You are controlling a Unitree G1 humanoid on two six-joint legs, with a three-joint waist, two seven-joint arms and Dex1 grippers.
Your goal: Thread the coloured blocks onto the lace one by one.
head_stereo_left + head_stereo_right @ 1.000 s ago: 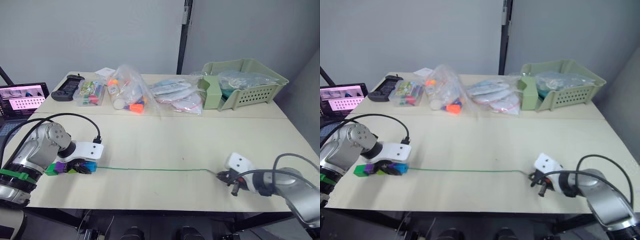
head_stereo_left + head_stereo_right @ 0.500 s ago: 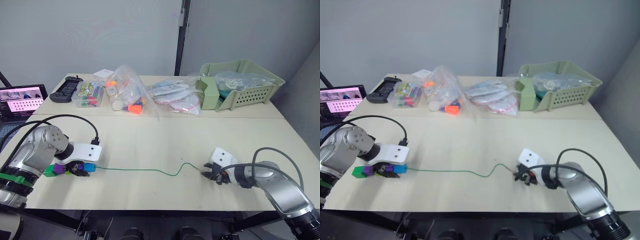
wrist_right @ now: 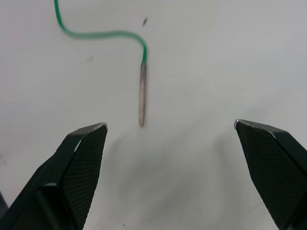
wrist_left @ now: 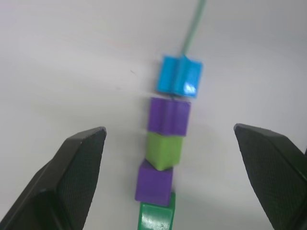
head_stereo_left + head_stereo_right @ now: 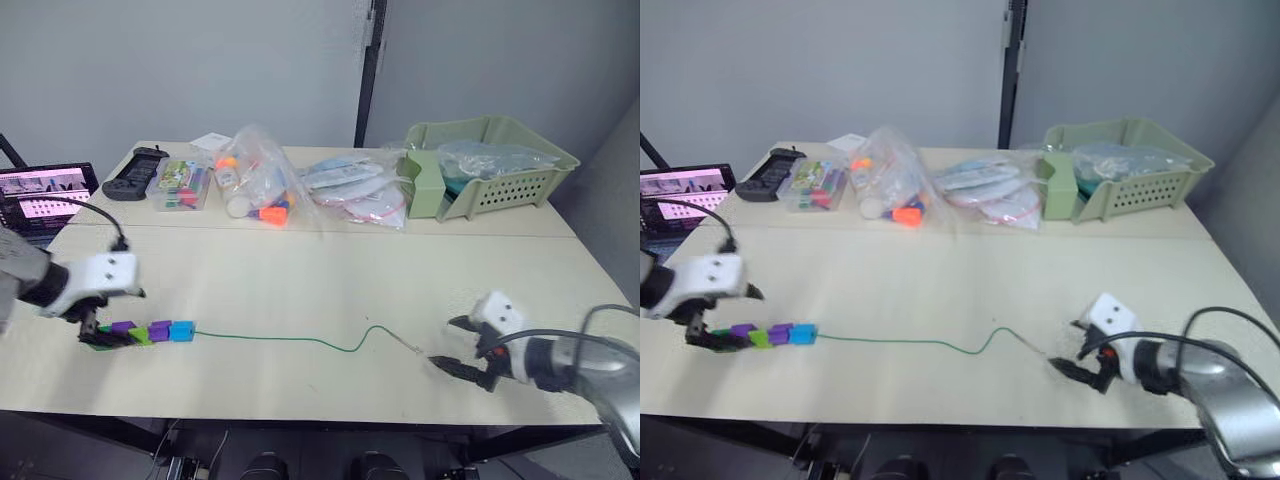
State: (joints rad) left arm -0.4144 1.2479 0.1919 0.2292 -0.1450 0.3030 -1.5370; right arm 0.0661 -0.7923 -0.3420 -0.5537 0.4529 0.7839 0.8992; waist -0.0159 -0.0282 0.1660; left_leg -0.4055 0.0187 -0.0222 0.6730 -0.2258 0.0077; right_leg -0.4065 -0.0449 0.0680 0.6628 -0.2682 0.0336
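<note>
With all five coloured blocks (image 4: 168, 143) sitting strung in a row on the lace (image 5: 280, 340) on the table (image 5: 330, 270), both grippers — left gripper (image 4: 172, 191) and right gripper (image 3: 168, 191) — are hovering spread and empty, best withdrawn without snagging the cord.

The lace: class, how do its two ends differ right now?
One end of the lace carries the five blocks threaded in a row, beside the open left hand. The other end is a bare stiff tip, before the open right hand. Both ends lie loose on the table.
</note>
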